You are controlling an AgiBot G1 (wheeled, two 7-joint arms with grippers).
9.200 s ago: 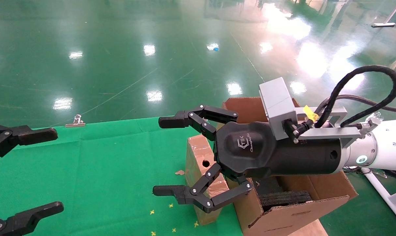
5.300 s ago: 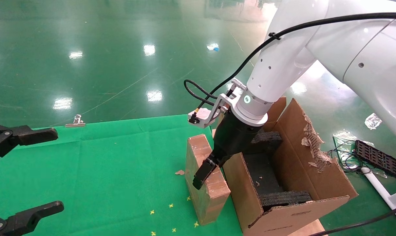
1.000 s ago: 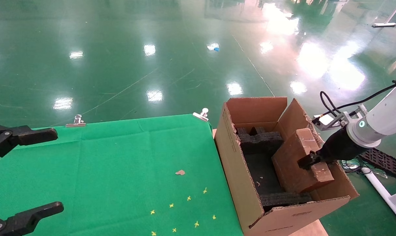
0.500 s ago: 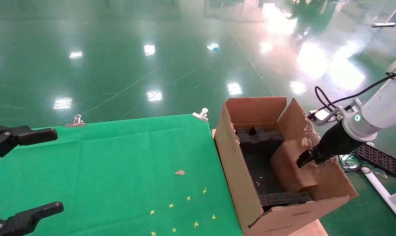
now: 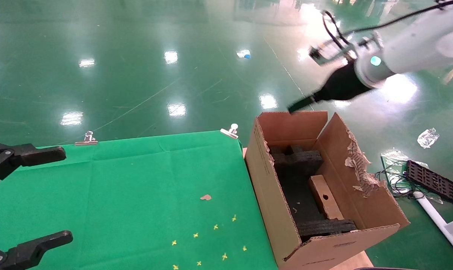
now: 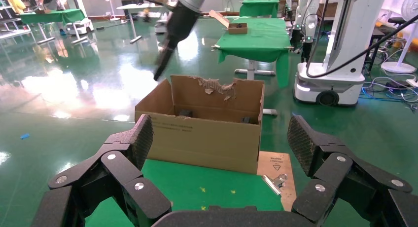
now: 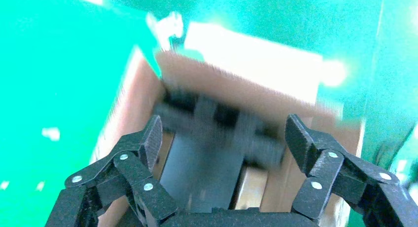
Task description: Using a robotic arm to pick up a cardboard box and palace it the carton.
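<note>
The carton (image 5: pixel 271 187) stands open at the right end of the green table, with black foam inserts (image 5: pixel 297 161) inside. The cardboard box (image 5: pixel 325 197) stands on edge inside it, beside the right wall, its round hole facing up. The robotic arm, my right one, is raised above the carton's back flap. Its gripper (image 5: pixel 298 106) is open and empty. In the right wrist view this gripper (image 7: pixel 222 138) looks down into the carton (image 7: pixel 140 103), and the box (image 7: pixel 251 190) shows as a pale strip. My left gripper (image 5: pixel 66 194) is parked open at the table's left edge.
Two metal clips (image 5: pixel 86 138) (image 5: pixel 230 131) hold the green cloth (image 5: pixel 136 195) at its far edge. A cardboard scrap (image 5: pixel 205 197) lies on the cloth. A black tray and cables (image 5: pixel 430 180) lie on the floor right of the carton. In the left wrist view another robot (image 6: pixel 340 49) stands beyond the carton (image 6: pixel 202 135).
My right gripper has let go of the cardboard box, which now sits deeper in the carton. The arm has risen up and back above the carton. The left arm has not moved.
</note>
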